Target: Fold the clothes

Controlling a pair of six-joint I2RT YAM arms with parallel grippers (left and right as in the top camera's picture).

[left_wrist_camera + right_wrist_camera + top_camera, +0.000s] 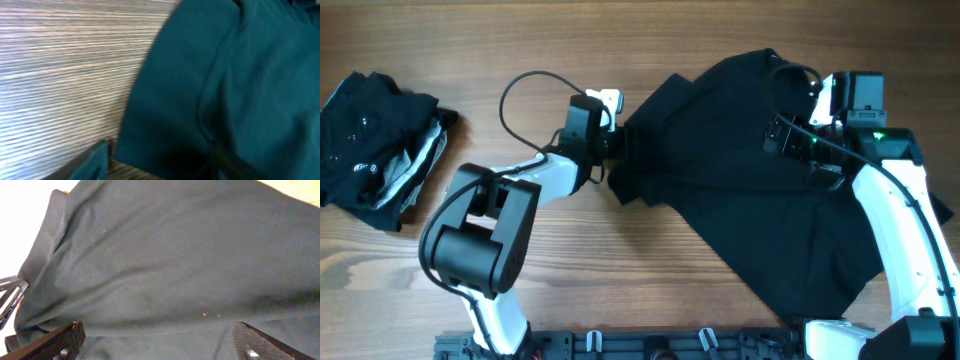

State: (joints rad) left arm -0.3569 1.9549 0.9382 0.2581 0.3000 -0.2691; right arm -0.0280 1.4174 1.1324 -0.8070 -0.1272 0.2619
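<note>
A black T-shirt (750,200) lies spread and rumpled across the middle and right of the wooden table (620,270). My left gripper (617,145) is at the shirt's left sleeve edge. In the left wrist view the gripper (160,167) is open, with the fabric (240,75) between its fingers and a gap of table beside the left finger. My right gripper (775,135) hovers over the shirt's upper part. In the right wrist view it (160,340) is wide open well above the cloth (175,255). No logo shows.
A heap of black clothes with grey-white trim (375,150) lies at the far left. A black cable (520,95) loops from the left arm over the table. A dark rail (650,345) runs along the front edge.
</note>
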